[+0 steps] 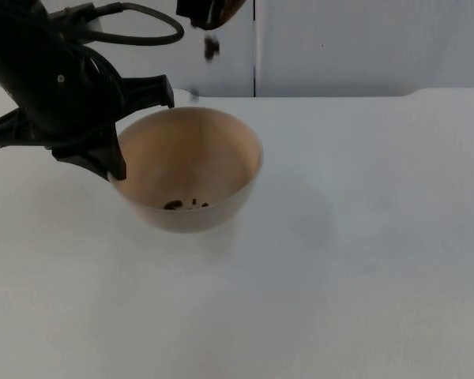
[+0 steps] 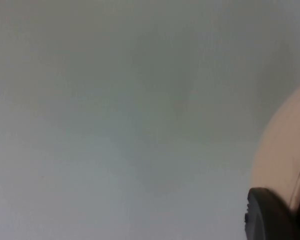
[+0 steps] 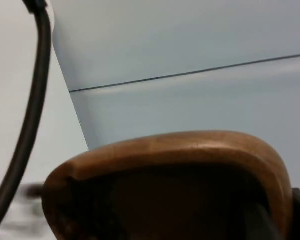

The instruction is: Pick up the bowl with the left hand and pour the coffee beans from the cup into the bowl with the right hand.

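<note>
You see the left gripper [image 1: 138, 130] clamped on the near-left rim of the pale beige round bowl [image 1: 188, 167], holding it over the white worktop [image 1: 363, 237]. A few dark coffee beans [image 1: 186, 204] lie inside it. Above the bowl, the brown wooden cup [image 3: 170, 185] sits tipped in the right gripper's grasp, and beans [image 1: 212, 49] fall from it.

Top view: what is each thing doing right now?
Beige round bowl: lifted off the white table, upright, a few beans at its bottom.
Brown wooden cup: tipped above the bowl.
Dark coffee beans: falling towards the bowl.
Left gripper: shut on the bowl's rim.
Right gripper: holding the cup.
</note>
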You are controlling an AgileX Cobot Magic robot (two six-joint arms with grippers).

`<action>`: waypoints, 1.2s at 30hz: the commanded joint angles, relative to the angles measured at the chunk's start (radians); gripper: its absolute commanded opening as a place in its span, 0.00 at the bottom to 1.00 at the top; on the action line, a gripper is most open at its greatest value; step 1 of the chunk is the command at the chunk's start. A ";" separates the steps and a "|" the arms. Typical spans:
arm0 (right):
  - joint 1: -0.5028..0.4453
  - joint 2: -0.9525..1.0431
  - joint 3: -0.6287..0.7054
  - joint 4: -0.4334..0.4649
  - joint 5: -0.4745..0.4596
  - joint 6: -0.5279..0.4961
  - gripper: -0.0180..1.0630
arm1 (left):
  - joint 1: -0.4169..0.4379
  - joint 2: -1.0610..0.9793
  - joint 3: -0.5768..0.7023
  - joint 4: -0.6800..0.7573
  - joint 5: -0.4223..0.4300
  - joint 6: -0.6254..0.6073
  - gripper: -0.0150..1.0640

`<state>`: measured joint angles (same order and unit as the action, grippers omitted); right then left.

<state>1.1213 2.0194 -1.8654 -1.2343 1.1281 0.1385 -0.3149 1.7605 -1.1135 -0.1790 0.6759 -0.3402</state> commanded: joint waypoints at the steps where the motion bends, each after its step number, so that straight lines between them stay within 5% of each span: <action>1: 0.005 -0.001 -0.004 -0.024 0.007 -0.001 0.02 | 0.002 -0.016 0.002 -0.004 -0.009 -0.009 0.01; 21: -0.006 -0.001 -0.004 -0.003 0.009 0.058 0.02 | 0.002 -0.016 0.002 -0.004 -0.005 -0.009 0.01; 36: -0.119 -0.001 -0.004 0.276 -0.032 0.130 0.02 | 0.002 -0.016 0.002 -0.004 -0.007 -0.009 0.01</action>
<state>1.0092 2.0194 -1.8654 -0.9822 1.1108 0.2591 -0.3149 1.7605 -1.1135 -0.1790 0.6759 -0.3402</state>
